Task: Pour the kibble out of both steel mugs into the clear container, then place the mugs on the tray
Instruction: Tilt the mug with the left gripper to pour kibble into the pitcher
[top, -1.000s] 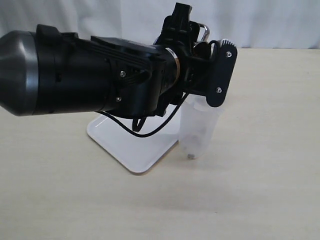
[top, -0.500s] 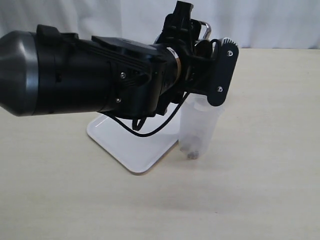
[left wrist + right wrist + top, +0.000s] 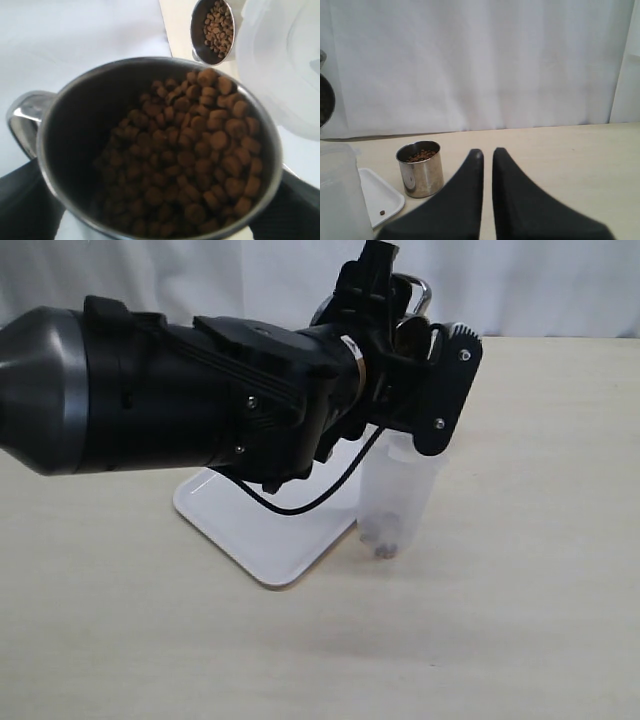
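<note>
Aloft, left fingers (image 3: pixel 447 390) grasp full mug (image 3: pixel 75 130) over container (image 3: pixel 395 500); right fingers (image 3: pixel 465 200) clenched empty, second mug (image 3: pixel 422 175) beside tray (image 3: pixel 375 192).

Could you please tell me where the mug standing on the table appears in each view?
Exterior view: not visible; only the container shows, beside the tray.
Left wrist view: standing mug lies beyond the held mug, next to the container.
Right wrist view: standing mug is beside the tray, with the container nearer the camera.
Shared landmark: the container.
</note>
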Motion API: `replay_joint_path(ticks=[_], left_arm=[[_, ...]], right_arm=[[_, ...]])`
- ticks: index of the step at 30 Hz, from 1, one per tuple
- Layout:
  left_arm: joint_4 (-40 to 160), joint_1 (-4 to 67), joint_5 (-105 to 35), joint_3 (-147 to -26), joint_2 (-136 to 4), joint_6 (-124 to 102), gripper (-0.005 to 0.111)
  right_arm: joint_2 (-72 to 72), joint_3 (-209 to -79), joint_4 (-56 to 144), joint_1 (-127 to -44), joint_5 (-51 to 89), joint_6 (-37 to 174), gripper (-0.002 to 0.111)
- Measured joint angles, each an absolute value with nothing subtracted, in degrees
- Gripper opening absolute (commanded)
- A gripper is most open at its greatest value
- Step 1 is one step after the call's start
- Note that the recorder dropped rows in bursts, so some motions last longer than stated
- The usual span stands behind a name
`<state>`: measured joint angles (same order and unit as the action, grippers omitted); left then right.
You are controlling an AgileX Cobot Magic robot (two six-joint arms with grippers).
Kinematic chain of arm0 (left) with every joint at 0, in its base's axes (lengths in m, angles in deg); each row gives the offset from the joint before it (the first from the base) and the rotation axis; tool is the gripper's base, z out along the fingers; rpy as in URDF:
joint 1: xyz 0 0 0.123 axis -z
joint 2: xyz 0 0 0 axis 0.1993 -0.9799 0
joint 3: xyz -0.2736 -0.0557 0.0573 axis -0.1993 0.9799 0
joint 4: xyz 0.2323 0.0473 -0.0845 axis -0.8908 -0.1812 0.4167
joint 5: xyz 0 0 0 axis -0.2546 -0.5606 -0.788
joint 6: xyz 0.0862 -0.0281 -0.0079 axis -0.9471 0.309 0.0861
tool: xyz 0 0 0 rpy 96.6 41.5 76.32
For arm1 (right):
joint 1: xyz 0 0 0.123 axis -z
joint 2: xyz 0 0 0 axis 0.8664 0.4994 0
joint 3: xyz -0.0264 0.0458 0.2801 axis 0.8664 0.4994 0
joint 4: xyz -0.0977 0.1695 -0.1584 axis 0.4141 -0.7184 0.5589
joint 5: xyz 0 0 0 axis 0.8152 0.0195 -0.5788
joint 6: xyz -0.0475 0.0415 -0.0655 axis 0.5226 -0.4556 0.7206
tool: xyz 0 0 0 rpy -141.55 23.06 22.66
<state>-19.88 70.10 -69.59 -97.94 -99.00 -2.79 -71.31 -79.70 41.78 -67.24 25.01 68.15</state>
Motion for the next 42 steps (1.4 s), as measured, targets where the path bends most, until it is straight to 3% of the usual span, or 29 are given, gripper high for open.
replay_joint_path(ticks=[42], left_arm=[[-24.4, 70.1, -68.0, -97.9, -99.0, -4.3, 0.0]], right_arm=[[-71.3, -79.7, 41.8, -67.2, 25.0, 68.1, 0.005]])
